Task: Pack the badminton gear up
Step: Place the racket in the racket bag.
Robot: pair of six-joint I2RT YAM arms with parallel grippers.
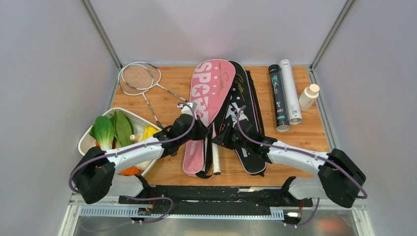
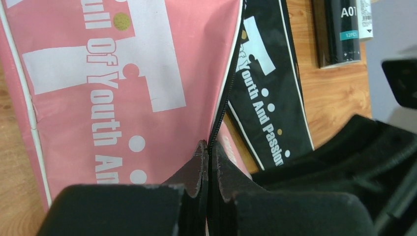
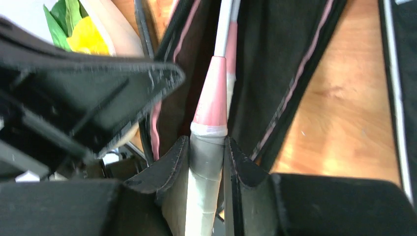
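Observation:
A pink "SPORT" racket bag (image 1: 212, 93) lies mid-table, overlapping a black bag (image 1: 247, 105) on its right. My left gripper (image 1: 202, 132) is shut on the pink bag's zipper edge (image 2: 210, 132), pinched between the fingertips. My right gripper (image 1: 222, 139) is shut on the white-wrapped handle (image 3: 205, 162) of a pink racket whose shaft (image 3: 223, 29) runs into the bag's dark opening. The handle end (image 1: 216, 162) sticks out toward me. Two silver rackets (image 1: 140, 77) lie at the back left. A black tube (image 1: 278, 98) and a white tube (image 1: 290, 91) lie at the right. No shuttlecocks show.
A white tray (image 1: 145, 118) of vegetables stands at the left, close under my left arm. A small white bottle with a tan cap (image 1: 309, 97) stands by the right wall. The two wrists sit close together over the bags. Grey walls enclose the table.

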